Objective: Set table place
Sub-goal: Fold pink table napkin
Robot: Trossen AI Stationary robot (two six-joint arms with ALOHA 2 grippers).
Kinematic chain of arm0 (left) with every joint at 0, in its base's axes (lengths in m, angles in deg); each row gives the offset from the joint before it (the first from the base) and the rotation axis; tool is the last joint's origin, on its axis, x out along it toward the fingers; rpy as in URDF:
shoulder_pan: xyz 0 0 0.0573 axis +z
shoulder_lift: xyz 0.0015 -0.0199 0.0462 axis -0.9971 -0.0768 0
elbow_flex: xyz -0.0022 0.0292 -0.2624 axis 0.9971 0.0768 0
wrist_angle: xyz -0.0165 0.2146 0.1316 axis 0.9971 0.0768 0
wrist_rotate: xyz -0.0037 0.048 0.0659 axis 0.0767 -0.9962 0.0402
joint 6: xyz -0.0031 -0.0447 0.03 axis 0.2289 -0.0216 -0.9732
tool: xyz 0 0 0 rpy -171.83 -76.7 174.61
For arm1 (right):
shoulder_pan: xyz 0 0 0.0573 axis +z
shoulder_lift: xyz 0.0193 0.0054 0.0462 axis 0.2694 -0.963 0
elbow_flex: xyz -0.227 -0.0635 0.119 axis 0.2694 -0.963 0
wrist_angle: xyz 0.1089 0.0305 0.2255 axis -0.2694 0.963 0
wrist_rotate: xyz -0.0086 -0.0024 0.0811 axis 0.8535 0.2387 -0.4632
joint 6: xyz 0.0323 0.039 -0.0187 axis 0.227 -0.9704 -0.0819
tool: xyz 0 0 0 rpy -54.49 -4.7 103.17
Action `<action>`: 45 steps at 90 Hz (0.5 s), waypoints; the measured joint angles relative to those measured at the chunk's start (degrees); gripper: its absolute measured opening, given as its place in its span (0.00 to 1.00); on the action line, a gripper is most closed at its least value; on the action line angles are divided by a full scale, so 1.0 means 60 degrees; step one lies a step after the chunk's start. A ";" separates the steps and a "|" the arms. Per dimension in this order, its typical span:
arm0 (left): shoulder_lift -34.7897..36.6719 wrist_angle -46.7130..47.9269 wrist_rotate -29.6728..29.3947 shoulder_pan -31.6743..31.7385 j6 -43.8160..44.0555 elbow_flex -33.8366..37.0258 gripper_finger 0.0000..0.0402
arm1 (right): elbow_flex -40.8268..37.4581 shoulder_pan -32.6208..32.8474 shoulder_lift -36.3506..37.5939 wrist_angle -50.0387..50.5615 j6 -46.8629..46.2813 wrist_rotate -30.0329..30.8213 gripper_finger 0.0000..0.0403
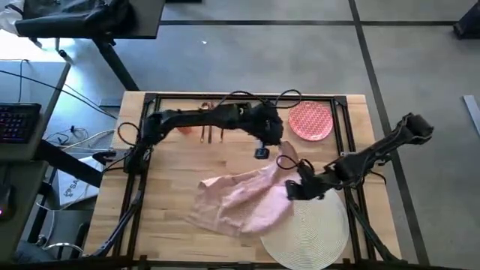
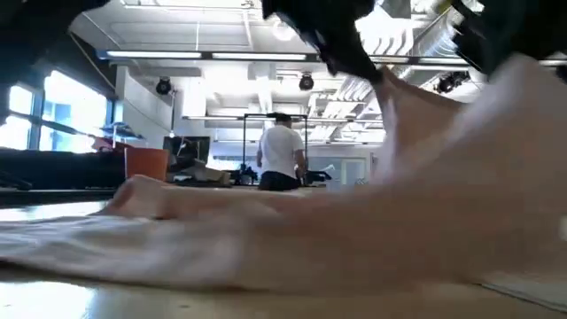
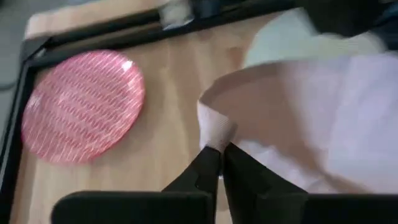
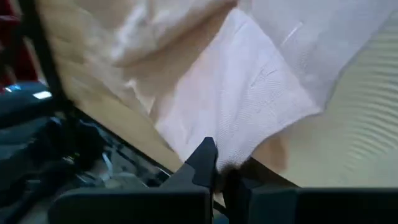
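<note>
The beige-pink cloth napkin (image 1: 244, 199) is lying rumpled and partly unfolded across the middle of the light-wood table (image 1: 169, 172), its fabric showing soft folds and a fine woven texture in the wrist views. One edge of it is draping over the round white woven placemat (image 1: 311, 232), which is sitting at the near right part of the table. The left gripper (image 3: 219, 155) is pinching one corner of the napkin between closed fingers, holding that corner raised above the wood, just beside the red-patterned pink plate (image 1: 310, 121). The right gripper (image 4: 217, 167) is likewise clamped on another corner of the napkin, above the edge of the placemat. The cloth is thus hanging between the two grippers, with most of it resting on the table.

The plate is sitting at the far side of the table, right of centre. The gold-toned cutlery (image 1: 214, 131) is lying at the far side too, left of centre, partly under the left arm, with the small orange-red cup (image 1: 185, 129) just beside it. A black metal frame (image 1: 341, 112) is bordering the tabletop.

In the low view, the napkin is filling the foreground, and a person (image 2: 282, 155) in a white top is standing far back in a bright room with ceiling lights. A dark desk with a keyboard (image 1: 16, 121) is standing to the left of the table.
</note>
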 joint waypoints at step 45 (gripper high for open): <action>0.0656 0.4888 0.0558 0.1183 0.0888 -0.0020 0.24 | -0.1298 -0.0113 0.0515 0.0204 0.0218 -0.1584 0.00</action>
